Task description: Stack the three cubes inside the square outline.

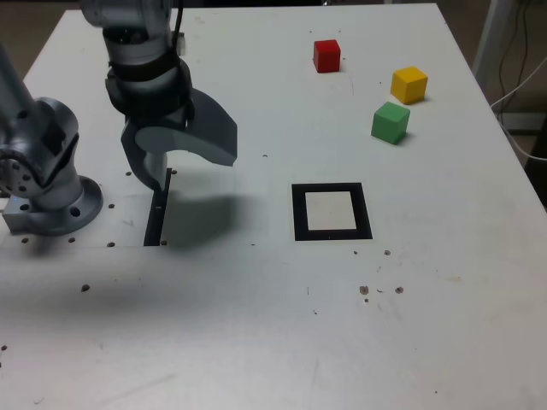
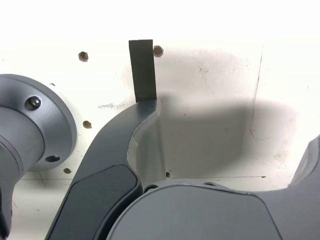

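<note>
Three cubes sit apart at the far right in the exterior view: the red cube (image 1: 326, 55) farthest back, the yellow cube (image 1: 408, 84) to its right, the green cube (image 1: 391, 122) nearest. The square outline (image 1: 299, 212), a black border around a pale centre, lies nearer the front with nothing inside it. My gripper (image 1: 192, 166) hangs low over the table well to the outline's left, open and holding nothing. The wrist view shows my gripper (image 2: 230, 130) with its jaws spread wide over bare table; no cube or outline appears there.
A thin black strip (image 1: 158, 213) lies on the table under the gripper, and the wrist view shows this strip (image 2: 141, 70) just past one fingertip. The arm's round base (image 1: 51, 205) stands at the exterior view's left. Small holes dot the tabletop.
</note>
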{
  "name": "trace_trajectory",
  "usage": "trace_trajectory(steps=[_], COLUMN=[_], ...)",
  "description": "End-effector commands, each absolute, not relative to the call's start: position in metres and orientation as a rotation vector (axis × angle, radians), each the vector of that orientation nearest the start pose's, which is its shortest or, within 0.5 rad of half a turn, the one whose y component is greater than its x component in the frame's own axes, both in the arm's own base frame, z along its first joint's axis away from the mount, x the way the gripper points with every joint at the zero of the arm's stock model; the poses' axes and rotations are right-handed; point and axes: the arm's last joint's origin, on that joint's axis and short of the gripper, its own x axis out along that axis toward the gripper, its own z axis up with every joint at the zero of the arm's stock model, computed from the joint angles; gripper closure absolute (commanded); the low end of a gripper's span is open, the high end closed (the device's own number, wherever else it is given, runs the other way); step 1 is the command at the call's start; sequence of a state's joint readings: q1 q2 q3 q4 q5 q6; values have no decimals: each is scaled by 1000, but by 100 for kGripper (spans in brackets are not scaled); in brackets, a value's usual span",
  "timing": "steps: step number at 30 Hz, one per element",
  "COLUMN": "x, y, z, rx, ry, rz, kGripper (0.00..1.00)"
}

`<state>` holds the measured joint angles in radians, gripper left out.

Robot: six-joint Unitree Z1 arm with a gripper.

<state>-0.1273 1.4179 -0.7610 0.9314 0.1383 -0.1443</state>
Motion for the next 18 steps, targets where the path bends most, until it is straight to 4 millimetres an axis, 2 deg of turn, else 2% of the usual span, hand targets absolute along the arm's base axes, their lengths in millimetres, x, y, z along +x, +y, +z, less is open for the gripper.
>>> trace_trajectory(steps=[1,13,18], x=[153,154,158], y=[-11,-8,-3], z=[242,244,255], rx=[105,113,122], ry=[1570,1573,1560], rz=[123,128,113], kGripper=[0,0,0])
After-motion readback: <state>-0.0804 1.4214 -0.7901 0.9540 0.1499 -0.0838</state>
